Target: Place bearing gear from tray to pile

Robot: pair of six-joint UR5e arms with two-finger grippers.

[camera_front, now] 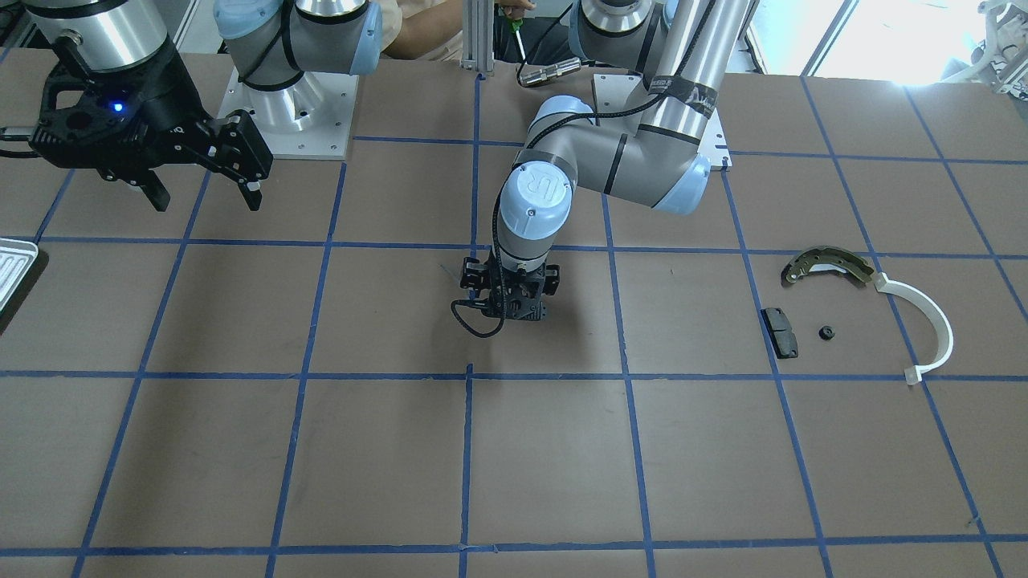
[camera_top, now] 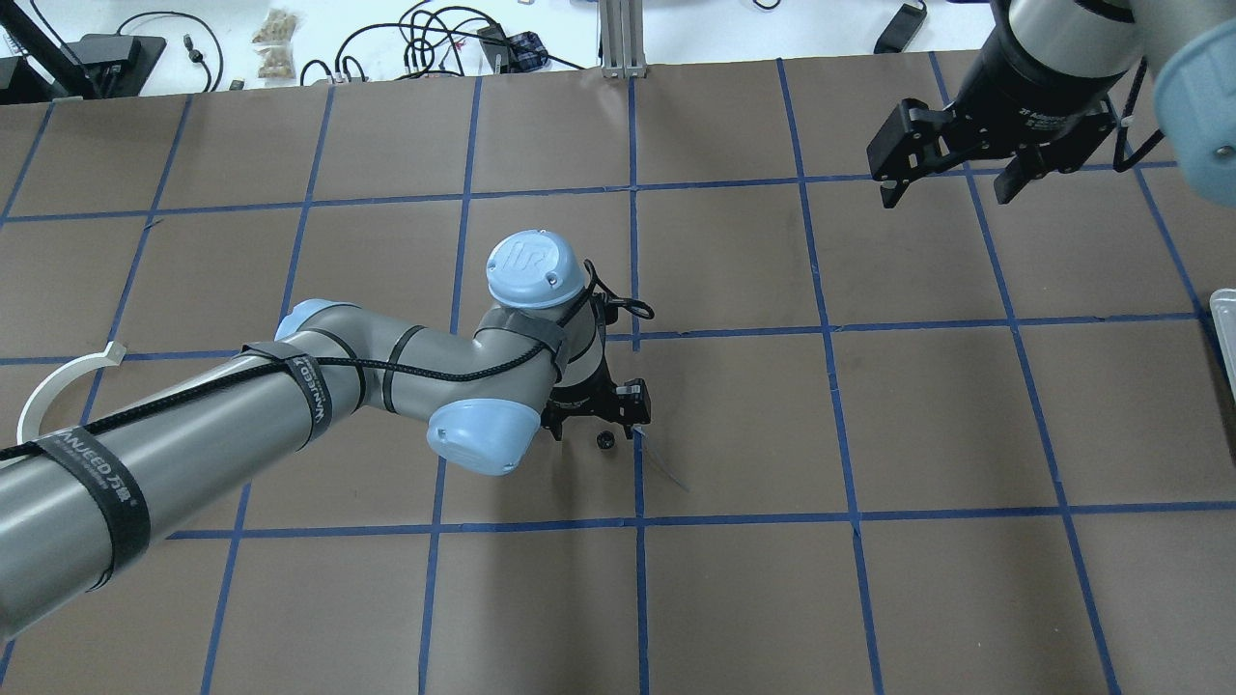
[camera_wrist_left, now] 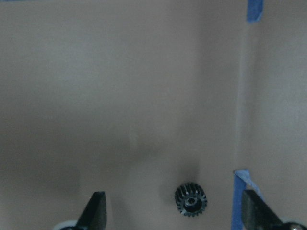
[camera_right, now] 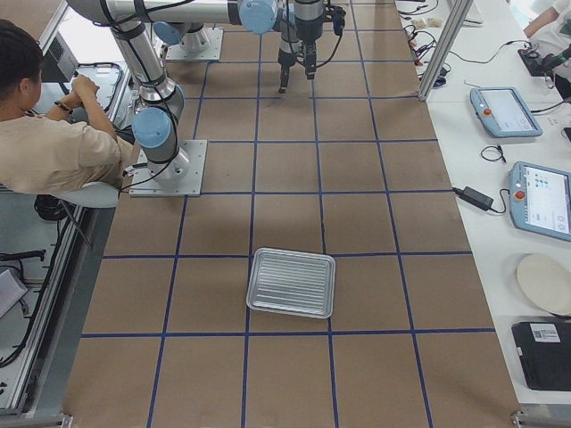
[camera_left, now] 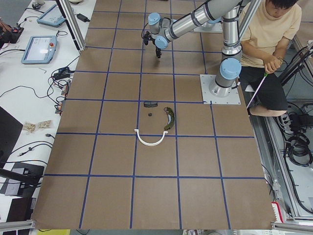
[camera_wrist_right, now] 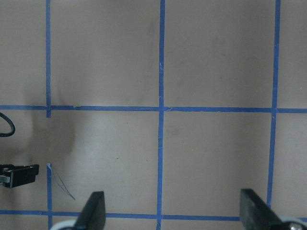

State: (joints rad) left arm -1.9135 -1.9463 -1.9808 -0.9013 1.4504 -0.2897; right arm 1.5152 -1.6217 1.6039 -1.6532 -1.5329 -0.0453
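The bearing gear [camera_top: 603,441], small, black and toothed, lies on the brown table near the middle. In the left wrist view the gear [camera_wrist_left: 191,200] sits between my open fingers, nearer the right one. My left gripper [camera_top: 599,425] hangs low over it, open, and hides it in the front view [camera_front: 514,309]. My right gripper [camera_front: 207,197] is open and empty, raised above the table [camera_top: 946,188]. The ribbed tray [camera_right: 292,282] shows only its edge in the front view [camera_front: 12,269]. The pile holds an olive brake shoe [camera_front: 827,265], a white half-ring [camera_front: 923,321] and a black pad [camera_front: 780,331].
A second small black gear [camera_front: 825,332] lies in the pile between pad and half-ring. Blue tape lines grid the table. An operator [camera_left: 269,29] sits behind the arm bases. Cables and tablets [camera_right: 504,111] lie on the side benches.
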